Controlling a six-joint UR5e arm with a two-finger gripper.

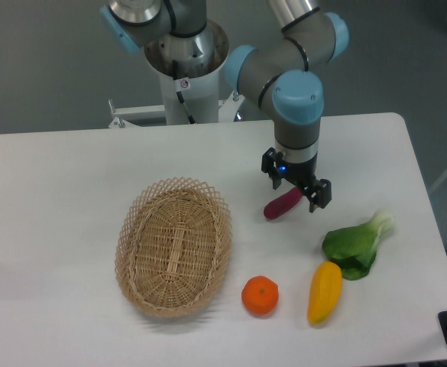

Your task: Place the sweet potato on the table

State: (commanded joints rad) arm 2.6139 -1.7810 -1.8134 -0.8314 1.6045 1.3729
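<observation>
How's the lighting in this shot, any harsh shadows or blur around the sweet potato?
Fixed camera: soft, even light; only faint shadows under the basket and sweet potato; the white table is bright without glare; the gripper looks sharp, no motion blur.

sweet potato [283, 204] on table [55, 183] (right of basket [174, 246])

White table [70, 176] is lying open along the left and back. Wicker basket [174, 246] is blocking centre-left. Orange [260, 296], yellow squash [324, 292] and bok choy [356, 245] are crowding the front right. Sweet potato [282, 204] is lying between basket and greens, gripper [299, 185] hanging over it, jaws apart.
</observation>
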